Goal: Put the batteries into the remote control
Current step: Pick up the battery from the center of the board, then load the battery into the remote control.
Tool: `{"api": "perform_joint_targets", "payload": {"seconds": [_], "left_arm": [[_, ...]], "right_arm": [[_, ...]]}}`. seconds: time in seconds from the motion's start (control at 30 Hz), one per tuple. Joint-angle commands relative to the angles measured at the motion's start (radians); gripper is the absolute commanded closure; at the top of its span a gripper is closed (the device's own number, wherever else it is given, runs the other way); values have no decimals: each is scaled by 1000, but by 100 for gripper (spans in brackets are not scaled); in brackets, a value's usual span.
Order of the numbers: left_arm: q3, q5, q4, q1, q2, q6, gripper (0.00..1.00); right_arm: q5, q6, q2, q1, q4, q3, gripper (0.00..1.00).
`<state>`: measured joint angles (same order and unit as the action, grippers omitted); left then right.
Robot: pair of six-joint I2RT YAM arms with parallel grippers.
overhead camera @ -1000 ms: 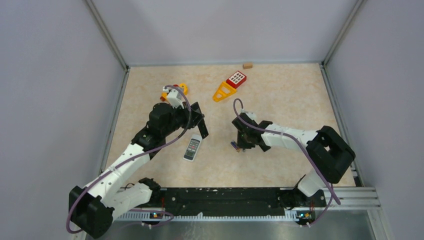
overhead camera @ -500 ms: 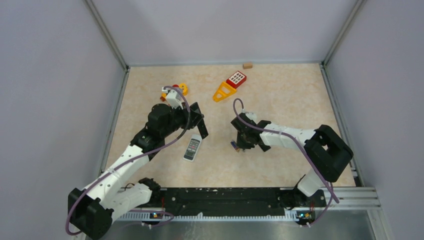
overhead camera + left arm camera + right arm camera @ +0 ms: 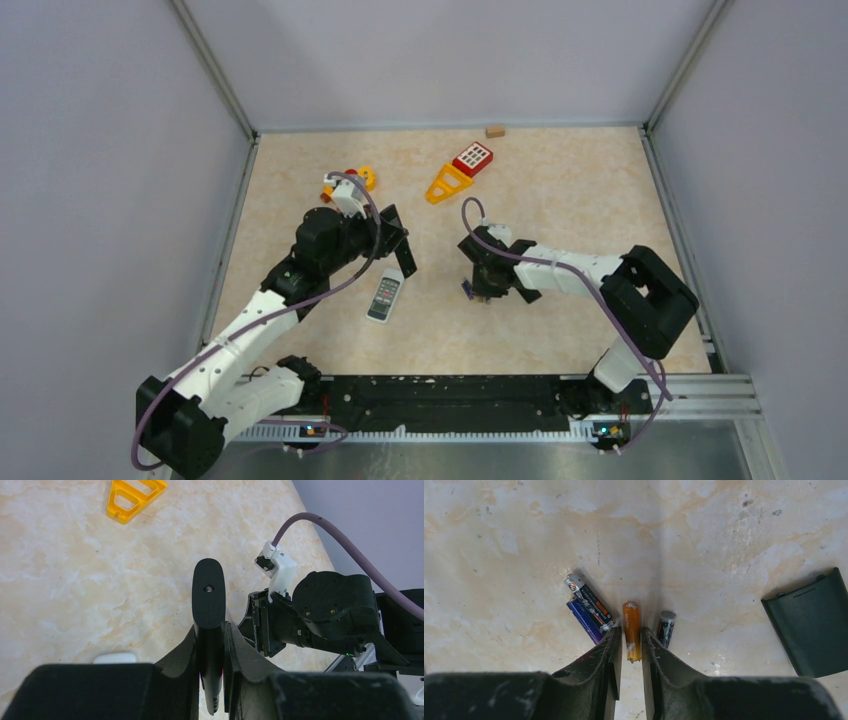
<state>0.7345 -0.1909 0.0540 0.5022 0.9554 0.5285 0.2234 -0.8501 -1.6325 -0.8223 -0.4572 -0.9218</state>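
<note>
Four slim batteries lie bunched on the counter at the middle of my right wrist view. A black one with orange print rests against a purplish-blue one, then come an orange one and a short dark grey one. My right claw straddles the orange battery's near end. My left claw is pressed onto a black oblong piece, above the white remote control left of centre.
</note>
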Motion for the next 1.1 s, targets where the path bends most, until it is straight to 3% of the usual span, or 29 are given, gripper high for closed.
{"api": "perform_joint_targets", "payload": {"seconds": [0.0, 0.13, 0.3, 0.6, 0.77, 1.07], "left_arm": [[0, -11, -46, -1, -20, 1, 100], [0, -14, -46, -1, -18, 4, 100], [-3, -39, -87, -1, -2, 27, 100], [-5, -301, -377, 0, 132, 260, 100], [50, -401, -463, 13, 197, 364, 100], [53, -472, -661, 18, 218, 546, 100]], "right_arm": [[31, 1, -32, -20, -7, -27, 78], [44, 17, -38, -21, 17, -26, 83], [74, 65, 36, -26, 56, -20, 98], [82, 203, 514, -27, 185, 29, 99], [-126, 246, 693, -24, 353, 42, 100], [-373, 304, 724, -23, 502, 19, 100]]}}
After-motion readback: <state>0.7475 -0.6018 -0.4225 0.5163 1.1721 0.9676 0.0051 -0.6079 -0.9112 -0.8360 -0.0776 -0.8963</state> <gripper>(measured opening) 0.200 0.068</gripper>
